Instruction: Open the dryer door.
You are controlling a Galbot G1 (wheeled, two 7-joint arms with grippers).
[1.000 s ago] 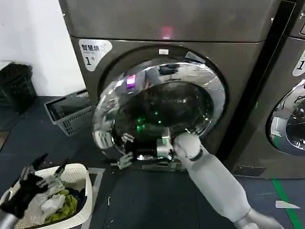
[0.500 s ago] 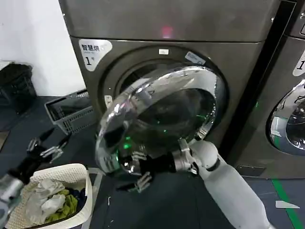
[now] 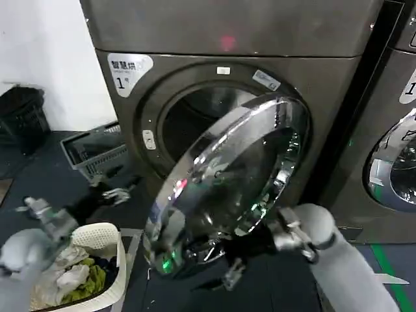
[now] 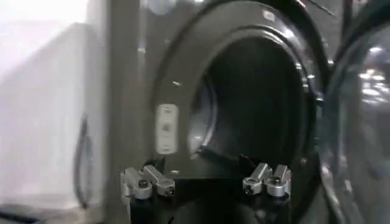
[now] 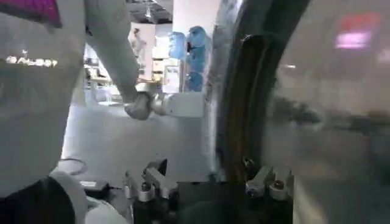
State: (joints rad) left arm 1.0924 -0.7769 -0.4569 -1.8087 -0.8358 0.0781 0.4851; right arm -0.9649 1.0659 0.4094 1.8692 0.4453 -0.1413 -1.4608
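From the head camera I see the dryer door point(image 3: 227, 185) swung partly out from the drum opening point(image 3: 195, 123), my right gripper point(image 3: 227, 263) under its lower rim, jaws' state unclear, while the left wrist camera shows my left gripper point(image 4: 206, 181) spread open, facing that opening, and the right wrist camera sits close against the door's edge point(image 5: 244, 103).

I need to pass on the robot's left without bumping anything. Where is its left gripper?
In the head view the left gripper hangs open at the left, above the laundry basket, left of the swung-out dryer door.
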